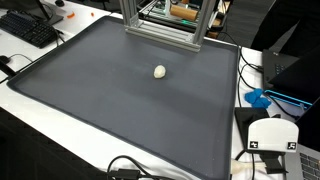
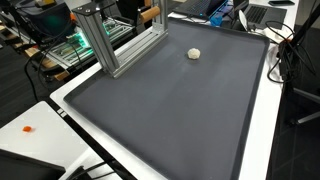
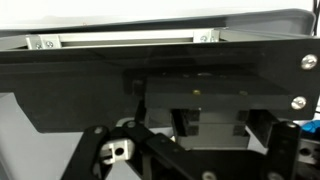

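Grey mat [image 1: 100, 100] covers desk | whitish ball [image 1: 160, 71] lies toward far edge, near aluminium frame [image 1: 160, 33] | gripper [image 3: 190, 160]: only linkages visible, opening and hold cannot be told

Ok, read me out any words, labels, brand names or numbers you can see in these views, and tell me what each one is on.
No text can be read in any view.
White box in an exterior view: dark marks, too small to read.
Keyboard: key legends too small to read.
Two small tags in the wrist view: blurred patterns, no legible characters.
Small white ball: no marking visible.
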Available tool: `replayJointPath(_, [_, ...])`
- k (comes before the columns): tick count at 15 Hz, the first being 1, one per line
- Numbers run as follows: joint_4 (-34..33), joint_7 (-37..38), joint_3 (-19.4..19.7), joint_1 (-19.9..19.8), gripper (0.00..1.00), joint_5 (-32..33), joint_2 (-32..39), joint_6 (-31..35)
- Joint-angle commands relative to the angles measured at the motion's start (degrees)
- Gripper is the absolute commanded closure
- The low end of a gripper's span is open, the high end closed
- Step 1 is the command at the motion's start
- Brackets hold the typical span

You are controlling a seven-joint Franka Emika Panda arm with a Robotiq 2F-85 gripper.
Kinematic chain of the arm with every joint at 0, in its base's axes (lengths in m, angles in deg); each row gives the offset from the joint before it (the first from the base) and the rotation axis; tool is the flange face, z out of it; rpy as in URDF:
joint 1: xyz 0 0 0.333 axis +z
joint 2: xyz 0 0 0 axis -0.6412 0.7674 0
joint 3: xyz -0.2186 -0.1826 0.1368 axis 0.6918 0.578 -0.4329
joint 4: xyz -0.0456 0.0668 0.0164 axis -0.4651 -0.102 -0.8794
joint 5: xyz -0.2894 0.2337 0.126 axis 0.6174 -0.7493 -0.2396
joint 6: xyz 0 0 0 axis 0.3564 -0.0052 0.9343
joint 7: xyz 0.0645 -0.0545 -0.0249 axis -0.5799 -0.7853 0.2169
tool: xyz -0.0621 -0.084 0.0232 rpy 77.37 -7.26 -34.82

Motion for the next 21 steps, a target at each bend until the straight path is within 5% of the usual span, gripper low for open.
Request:
replayJointPath(1, [0.03,-0.4,0.29,0.71,0.19,-0.7,-0.42,-1.27])
replayJointPath(6, [-0.48,-0.18,0.09,0.77,0.62,-0.7,-0.26,-1.54])
replayJointPath(21, [-4.64,-9.65,0.79,0.89,0.65,4.38,1.84,1.58])
